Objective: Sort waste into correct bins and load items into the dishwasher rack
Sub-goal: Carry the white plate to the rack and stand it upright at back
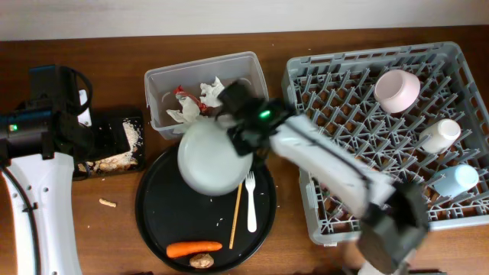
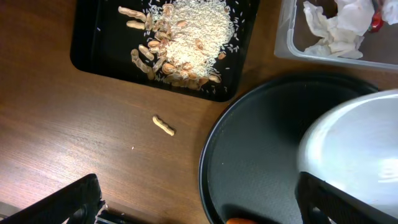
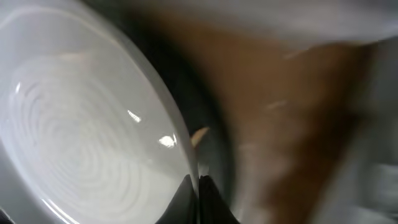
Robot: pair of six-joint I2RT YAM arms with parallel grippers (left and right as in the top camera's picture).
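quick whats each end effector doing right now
Left end effector: open, holding nothing.
Right end effector: closed on the rim of the plate-bowl.

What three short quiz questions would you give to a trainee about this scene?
1. True or false: the tub holds napkins.
2. What does the right gripper hold? A. spoon B. plate C. bottle
3. How many items sit in the rack?
Key: 1 true; 2 B; 3 three.
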